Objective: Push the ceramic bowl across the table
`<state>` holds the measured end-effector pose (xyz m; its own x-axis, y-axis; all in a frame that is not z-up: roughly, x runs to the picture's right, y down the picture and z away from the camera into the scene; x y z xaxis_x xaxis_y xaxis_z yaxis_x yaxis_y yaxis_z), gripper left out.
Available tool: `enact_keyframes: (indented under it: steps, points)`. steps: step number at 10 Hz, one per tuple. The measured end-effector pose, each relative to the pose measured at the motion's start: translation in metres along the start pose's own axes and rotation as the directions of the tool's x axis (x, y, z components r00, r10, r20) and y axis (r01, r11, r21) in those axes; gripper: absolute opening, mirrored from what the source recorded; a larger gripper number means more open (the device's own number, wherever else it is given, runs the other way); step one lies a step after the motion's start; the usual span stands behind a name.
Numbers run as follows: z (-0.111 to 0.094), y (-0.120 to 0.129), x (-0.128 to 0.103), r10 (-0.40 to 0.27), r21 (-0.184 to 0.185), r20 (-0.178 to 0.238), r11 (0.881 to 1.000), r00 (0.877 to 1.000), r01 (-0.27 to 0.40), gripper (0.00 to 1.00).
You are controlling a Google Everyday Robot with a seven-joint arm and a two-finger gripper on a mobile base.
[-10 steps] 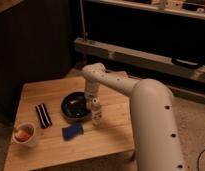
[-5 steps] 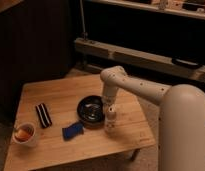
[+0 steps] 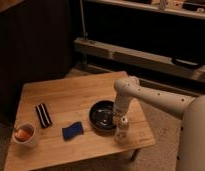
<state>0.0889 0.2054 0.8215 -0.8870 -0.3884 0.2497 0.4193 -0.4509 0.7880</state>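
Observation:
The glossy black ceramic bowl [image 3: 102, 115] sits on the light-wood table [image 3: 71, 92], right of centre and toward the right edge. My white arm reaches in from the right and bends down over the table. My gripper [image 3: 122, 125] hangs at the bowl's right rim, touching or nearly touching it, with its tip close to the tabletop near the front right corner.
A small white cup with orange contents [image 3: 25, 134] stands at the front left corner. A black-and-white striped bar [image 3: 43, 115] lies left of centre. A blue sponge-like piece [image 3: 72, 131] lies left of the bowl. A dark shelf unit [image 3: 146, 55] stands behind.
The bowl has slid to the right across the table over the last second. My arm and gripper have moved right with it, toward the table's right edge.

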Motion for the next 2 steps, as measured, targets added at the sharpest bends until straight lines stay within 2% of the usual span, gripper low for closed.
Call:
enact_keyframes:
  steps: [1, 2]
  points:
    - [-0.0038, -0.0057, -0.0091, 0.045, 0.0, -0.077, 0.999, 0.996, -0.045, 0.04]
    - [-0.0104, -0.0089, -0.012, 0.053, -0.001, -0.17, 0.999, 0.984, -0.054, 0.12]
